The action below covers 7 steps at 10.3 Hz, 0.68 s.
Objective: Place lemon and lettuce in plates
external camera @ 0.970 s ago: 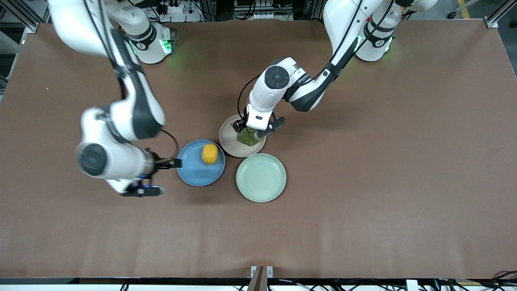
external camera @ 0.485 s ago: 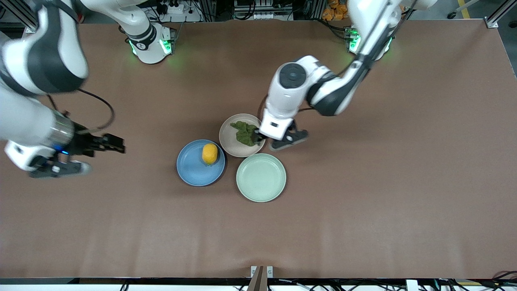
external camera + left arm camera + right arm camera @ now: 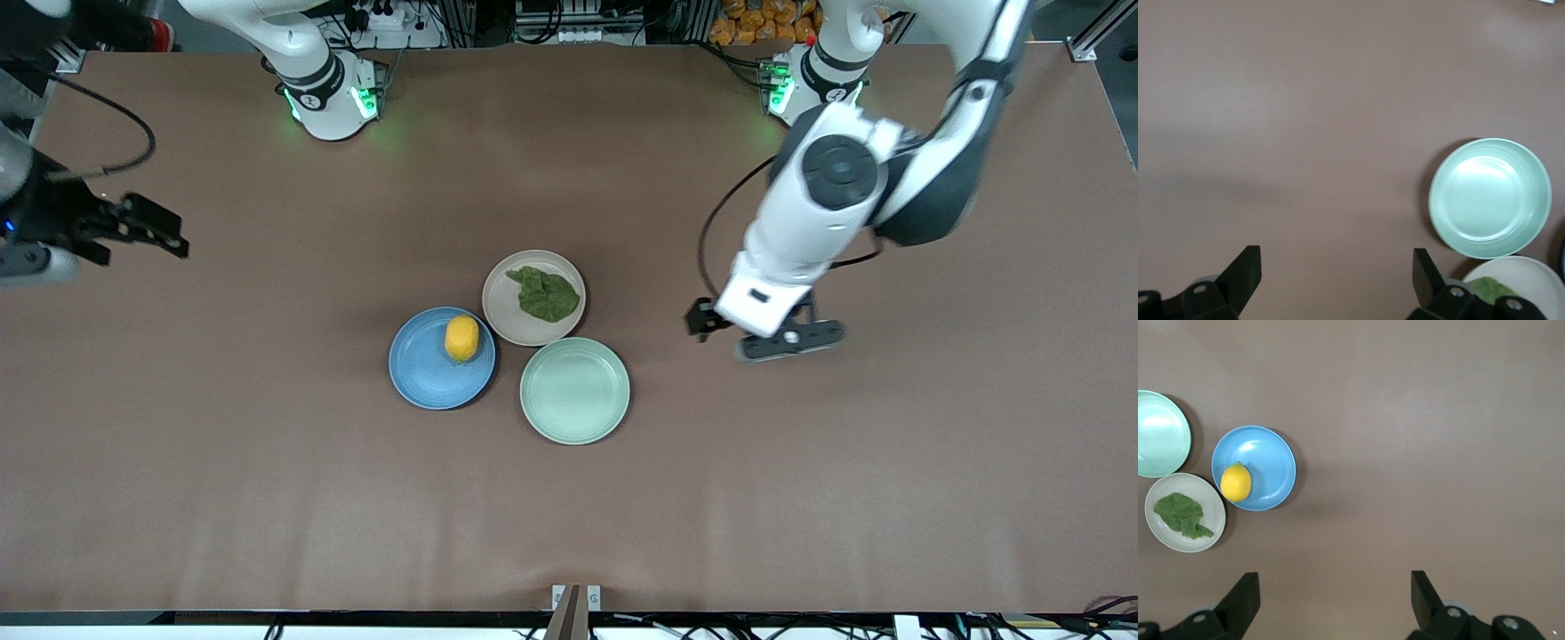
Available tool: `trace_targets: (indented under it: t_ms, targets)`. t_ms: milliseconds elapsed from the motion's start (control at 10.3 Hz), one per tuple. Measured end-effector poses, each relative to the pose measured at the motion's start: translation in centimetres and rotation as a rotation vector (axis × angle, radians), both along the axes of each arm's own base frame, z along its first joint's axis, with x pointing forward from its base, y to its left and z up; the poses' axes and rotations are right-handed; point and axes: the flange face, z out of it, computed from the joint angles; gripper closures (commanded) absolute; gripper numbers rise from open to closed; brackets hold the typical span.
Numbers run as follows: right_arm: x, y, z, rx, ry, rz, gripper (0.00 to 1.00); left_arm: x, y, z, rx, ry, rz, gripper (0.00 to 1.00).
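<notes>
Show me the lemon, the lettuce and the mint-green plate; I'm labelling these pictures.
lemon [image 3: 461, 339], front view, middle of the fruit, in the blue plate.
lettuce [image 3: 546, 294], front view, middle of the leaf, in the beige plate.
mint-green plate [image 3: 1489, 197], left wrist view, bare middle of the dish.

Even overhead light, soft shadows beside plates, motion blur on arms.

White arms [image 3: 827, 196], black pincers [image 3: 760, 333]

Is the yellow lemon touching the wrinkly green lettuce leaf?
Apart. The front view shows the lemon on the blue plate and the lettuce on the beige plate, bare plate between them.
</notes>
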Motion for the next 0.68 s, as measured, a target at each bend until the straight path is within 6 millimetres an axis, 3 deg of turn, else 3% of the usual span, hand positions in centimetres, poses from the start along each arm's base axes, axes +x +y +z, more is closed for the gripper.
trace_targets:
  t_ms: [194, 485, 679]
  targets:
    - [-0.9, -0.7, 0.4, 0.003, 0.001, -0.009, 0.0, 0.1, 3.3, 3.5, 0.024, -0.033, -0.052, 0.0]
    - [-1.0, -0.6, 0.0, 0.001, 0.012, -0.007, 0.0, 0.4, 11.4, 8.8, 0.015, 0.003, -0.136, 0.0]
    - [-1.0, -0.6, 0.0, -0.001, 0.012, -0.007, 0.0, -0.3, 14.5, 12.7, 0.024, 0.047, -0.136, 0.0]
